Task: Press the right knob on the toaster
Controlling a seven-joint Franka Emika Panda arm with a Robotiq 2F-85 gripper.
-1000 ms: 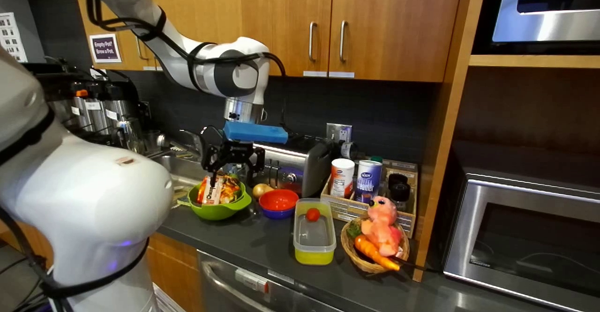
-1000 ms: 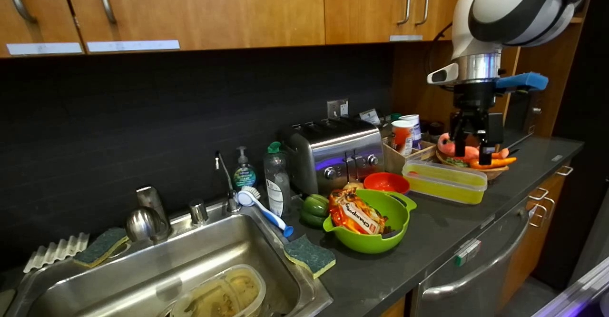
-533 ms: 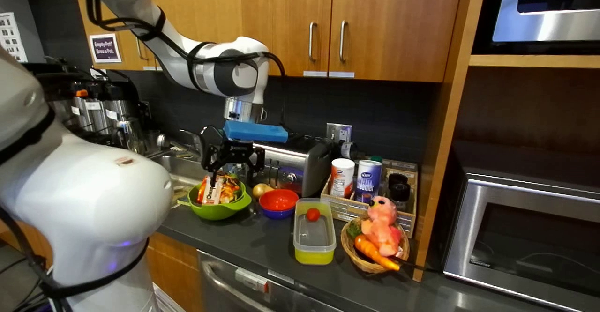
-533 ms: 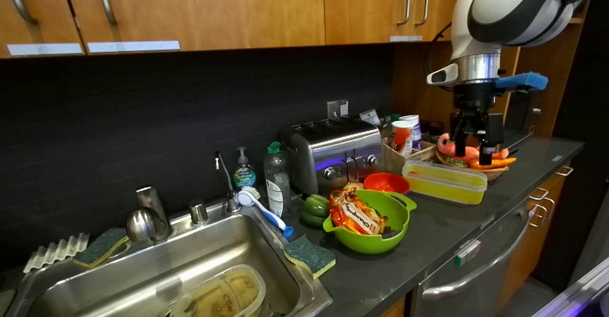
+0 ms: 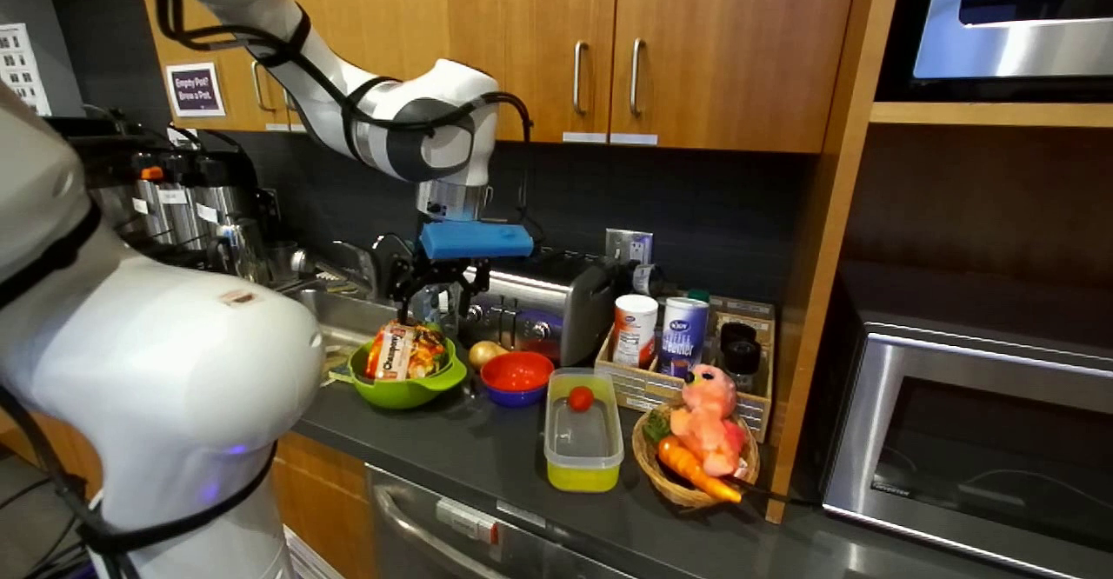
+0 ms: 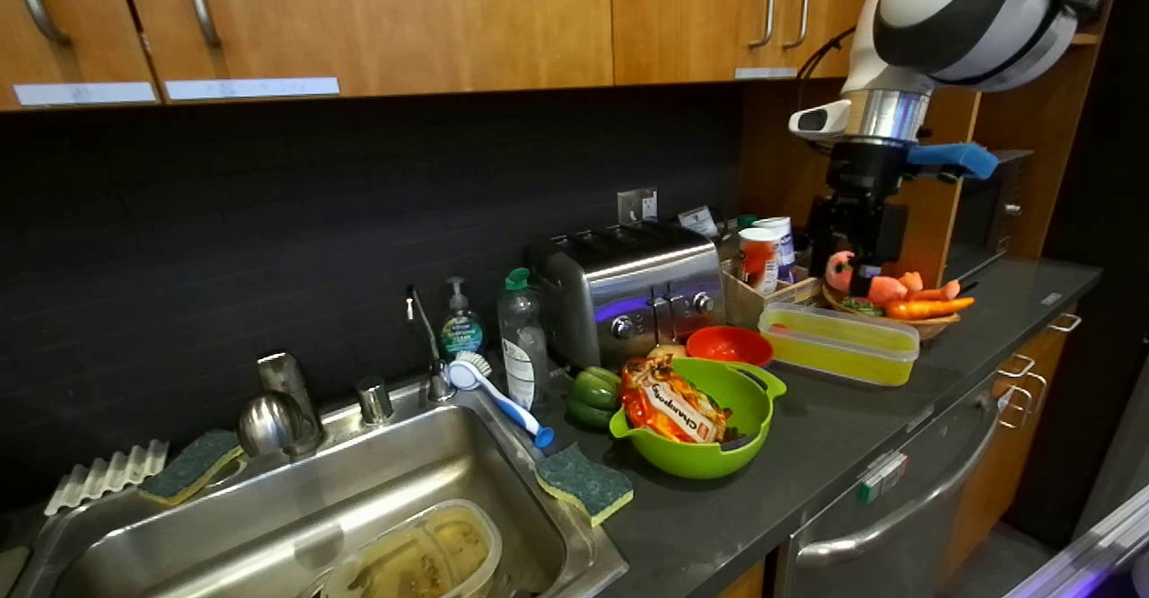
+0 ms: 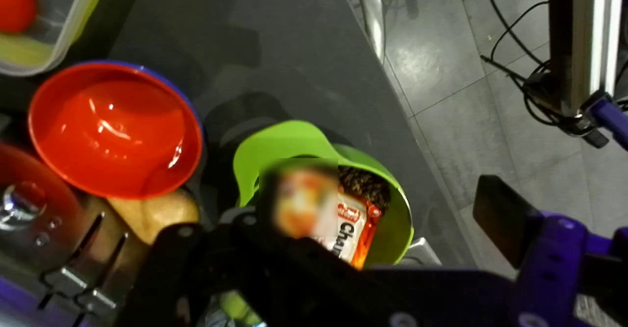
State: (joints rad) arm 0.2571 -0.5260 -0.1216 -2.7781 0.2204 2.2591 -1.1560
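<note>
Toaster (image 6: 619, 284), silver: near the centre of the frame in both exterior views, right knob (image 6: 703, 302) facing me. Gripper (image 6: 841, 280), black: right of the frame in an exterior view, raised above the counter (image 6: 835, 427), apart from the toaster; fingers (image 7: 500, 219) spread apart. Green bowl (image 6: 700, 463): below the toaster in that frame, food packet (image 6: 678, 405) lying in it. Red bowl (image 7: 115, 130): left of the wrist frame. Plastic tub (image 5: 583, 479): lower centre of an exterior view, tomato (image 5: 580, 399) inside. Basket (image 5: 656, 477): lower right, with carrot (image 5: 696, 470) and pink stuffed toy (image 5: 709, 422).
</note>
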